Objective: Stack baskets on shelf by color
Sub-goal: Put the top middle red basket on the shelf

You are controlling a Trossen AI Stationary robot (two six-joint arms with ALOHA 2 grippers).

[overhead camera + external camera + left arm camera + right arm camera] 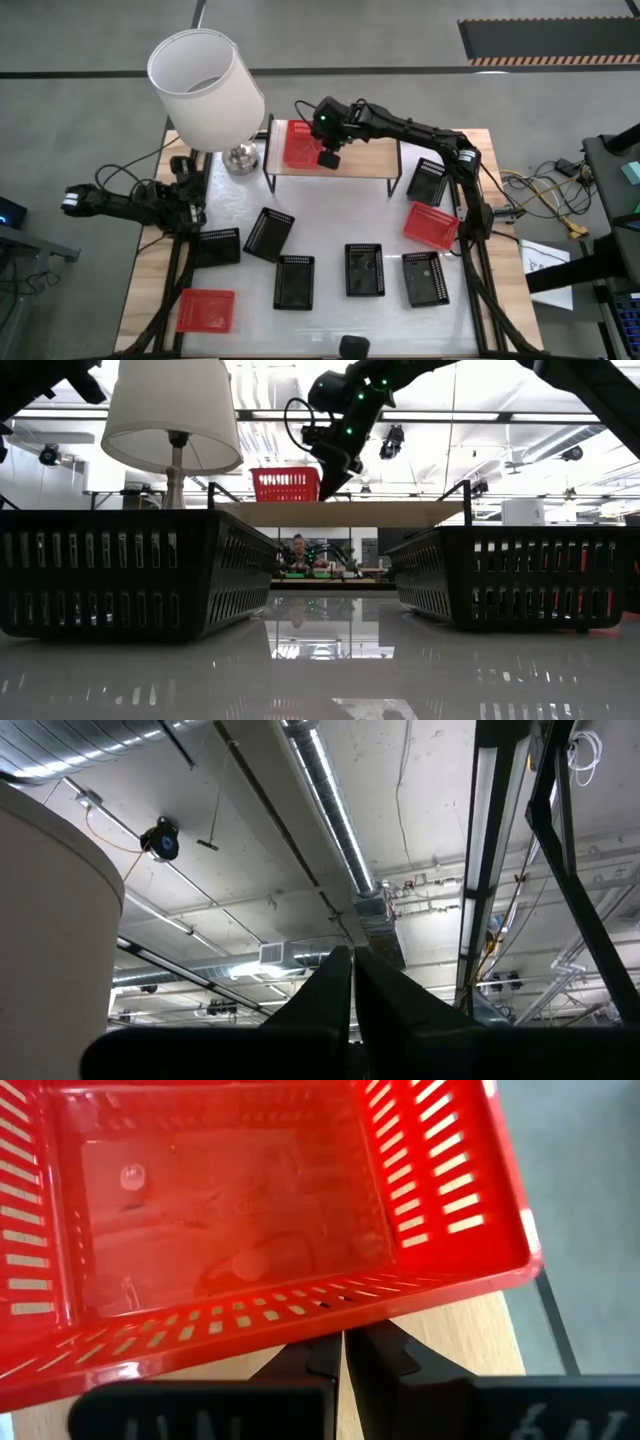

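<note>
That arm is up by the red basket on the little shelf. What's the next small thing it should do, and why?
Probably push the shelved red basket a little further left with the right gripper, to set it in place. Its fingers look shut and empty just outside the shelved red basket, which sits flat on the plank. The left gripper waits beside the lamp.

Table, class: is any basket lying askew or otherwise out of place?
Yes. Two look askew: a black basket left of centre and a red basket at right both sit turned, while the front row lies roughly square.
</note>
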